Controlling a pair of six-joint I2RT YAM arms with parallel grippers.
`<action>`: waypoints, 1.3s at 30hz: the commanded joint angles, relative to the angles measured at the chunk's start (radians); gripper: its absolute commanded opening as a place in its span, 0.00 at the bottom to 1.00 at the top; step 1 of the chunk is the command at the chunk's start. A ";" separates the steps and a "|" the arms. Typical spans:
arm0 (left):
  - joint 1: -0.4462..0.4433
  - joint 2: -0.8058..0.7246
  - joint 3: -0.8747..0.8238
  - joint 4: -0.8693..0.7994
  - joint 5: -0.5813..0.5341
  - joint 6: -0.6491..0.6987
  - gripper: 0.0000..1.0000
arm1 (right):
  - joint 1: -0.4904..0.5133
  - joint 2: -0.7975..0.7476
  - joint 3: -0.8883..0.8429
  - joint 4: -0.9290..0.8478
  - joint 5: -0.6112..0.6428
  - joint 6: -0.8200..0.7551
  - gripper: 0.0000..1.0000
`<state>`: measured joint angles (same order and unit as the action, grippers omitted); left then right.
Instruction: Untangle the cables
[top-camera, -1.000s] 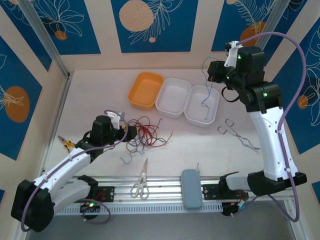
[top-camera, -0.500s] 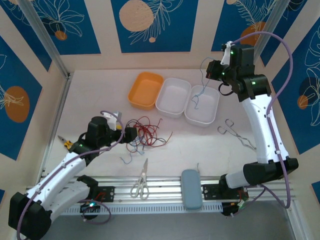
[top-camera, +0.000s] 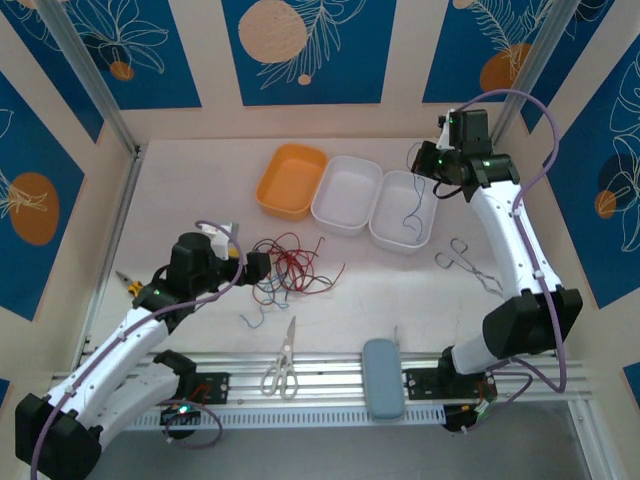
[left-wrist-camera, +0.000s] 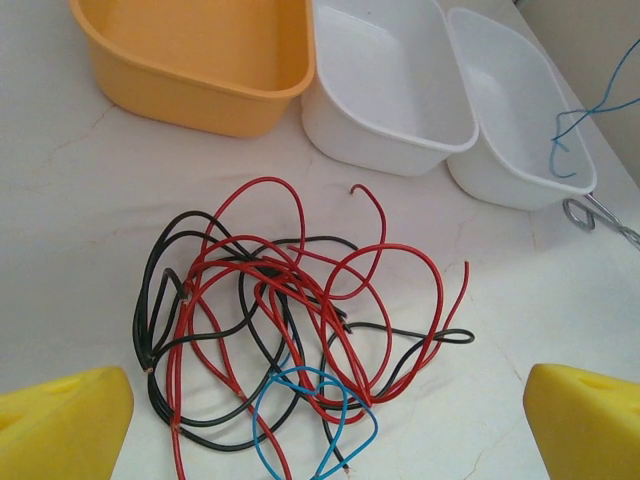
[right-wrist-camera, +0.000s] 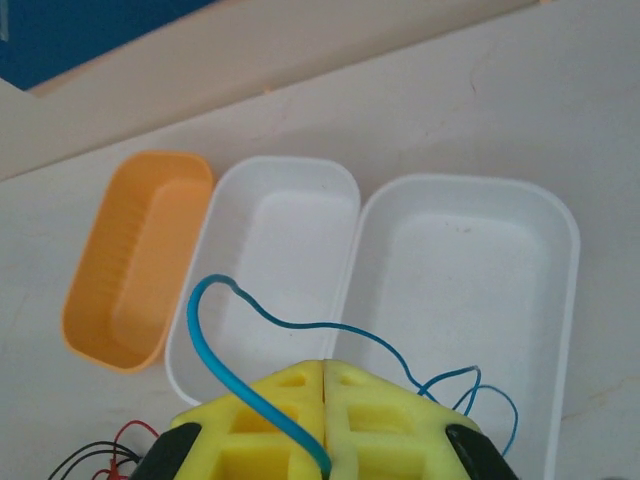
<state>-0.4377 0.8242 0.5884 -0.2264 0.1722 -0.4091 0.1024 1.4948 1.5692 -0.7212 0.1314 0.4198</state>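
Right arm (top-camera: 510, 240) lowered; blue cable (right-wrist-camera: 210, 355) pinched between closed jaws.

Right claw (right-wrist-camera: 327, 405) clamps blue cable (right-wrist-camera: 216, 281) — above white tubs (right-wrist-camera: 470, 250).

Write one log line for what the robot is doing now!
left gripper: open, above tangled cables | right gripper: shut on blue cable, near white bin

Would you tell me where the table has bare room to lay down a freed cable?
Bare table lies between the left wall and the orange bin, and in front of the white bins, between the tangle and the tongs. It is crowded around the tangle, with the left gripper beside it and scissors in front.
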 joint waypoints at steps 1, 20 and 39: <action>0.007 -0.011 0.036 -0.015 -0.019 0.023 1.00 | -0.015 0.045 -0.031 0.041 -0.032 0.018 0.00; 0.007 0.007 0.026 -0.012 -0.005 0.018 1.00 | -0.009 0.475 0.026 -0.104 0.072 0.067 0.00; 0.007 0.031 0.025 -0.005 0.008 0.020 1.00 | 0.009 0.269 -0.011 -0.156 0.157 0.013 0.54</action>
<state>-0.4377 0.8661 0.5884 -0.2256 0.1749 -0.4095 0.0986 1.8412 1.5822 -0.8429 0.2710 0.4427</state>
